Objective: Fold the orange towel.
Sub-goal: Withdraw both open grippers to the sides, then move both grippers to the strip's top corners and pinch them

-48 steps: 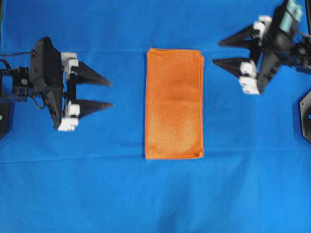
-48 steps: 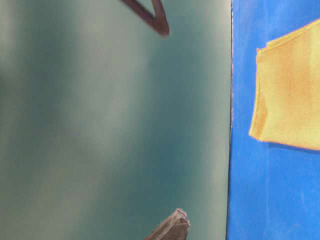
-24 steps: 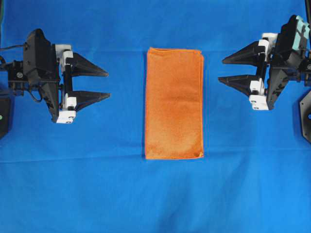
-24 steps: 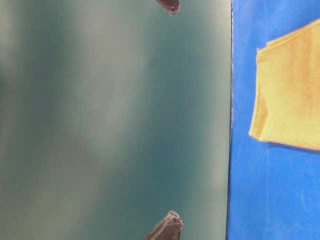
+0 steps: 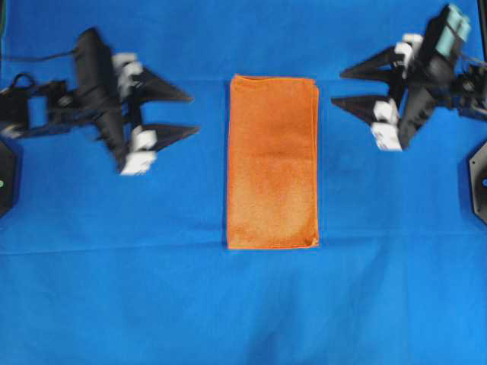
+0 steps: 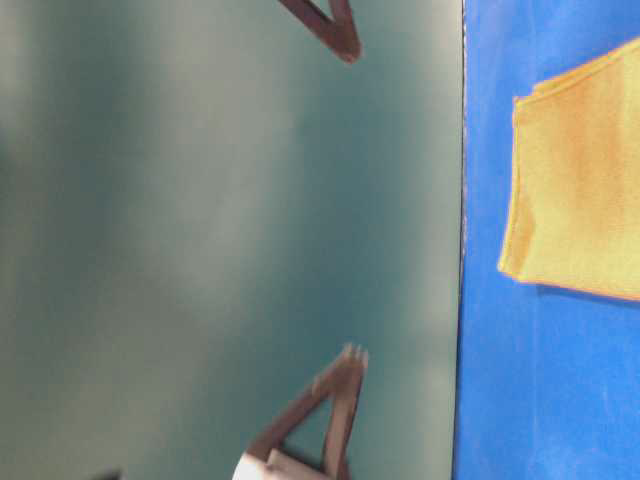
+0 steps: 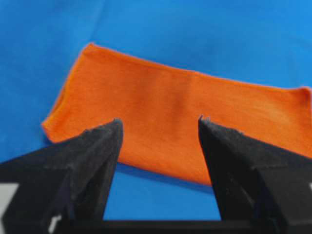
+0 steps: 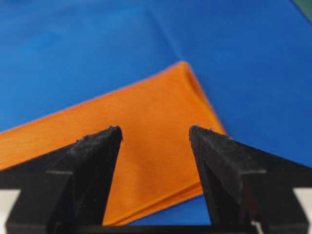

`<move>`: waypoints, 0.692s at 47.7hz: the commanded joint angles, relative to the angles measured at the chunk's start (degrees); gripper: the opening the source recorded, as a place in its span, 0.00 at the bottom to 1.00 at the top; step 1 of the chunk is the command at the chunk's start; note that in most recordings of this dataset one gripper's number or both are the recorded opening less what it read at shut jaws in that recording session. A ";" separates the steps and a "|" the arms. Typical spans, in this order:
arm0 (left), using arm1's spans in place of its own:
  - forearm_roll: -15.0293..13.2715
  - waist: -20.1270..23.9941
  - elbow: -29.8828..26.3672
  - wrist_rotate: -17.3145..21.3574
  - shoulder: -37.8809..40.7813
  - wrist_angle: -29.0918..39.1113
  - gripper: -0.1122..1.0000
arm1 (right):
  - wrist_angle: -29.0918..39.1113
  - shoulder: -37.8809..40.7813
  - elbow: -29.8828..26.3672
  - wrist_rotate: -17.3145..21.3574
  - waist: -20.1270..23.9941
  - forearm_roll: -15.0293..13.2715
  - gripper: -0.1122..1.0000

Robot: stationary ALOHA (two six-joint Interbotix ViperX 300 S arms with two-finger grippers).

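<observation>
- Orange terry, already doubled into a tall narrow rectangle, is seen lying flat at the middle of the blue-covered worktop (image 5: 91, 304); the orange towel (image 5: 272, 162) is touched by neither arm.
- At the left of the overhead view, the left tool (image 5: 190, 114) is shown released and empty, its two dark fingers parted and pointed at the upper part of the towel's left long edge, near it but apart from it.
- From the left wrist view, the towel is framed between and beyond the parted fingers (image 7: 100, 146), with their tips reaching past the near edge, over the orange in the view.
- At the right, the right tool (image 5: 337, 86) is likewise shown released and empty, spread wide and aimed at the towel's upper right corner, just beside it without contact.
- One fold is judged to be done; the step in hand is taken to be the approach for a second fold.
- The next move is judged to call for both tools to be lowered onto the top corners, the doubled layers to be pinched together, and that end to be carried down onto the bottom edge with the hems kept in line.
</observation>
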 commanded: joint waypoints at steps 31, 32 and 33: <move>0.09 11.51 -17.40 0.09 30.94 -2.02 0.77 | -2.02 29.71 -9.67 -0.79 -8.61 -2.02 0.65; 0.09 11.78 -17.58 0.09 31.46 -2.02 0.77 | -2.02 29.88 -9.76 -0.79 -8.61 -2.02 0.65; 0.09 12.04 -17.75 0.09 31.99 -2.02 0.77 | -2.02 29.97 -9.67 -0.79 -8.61 -2.02 0.65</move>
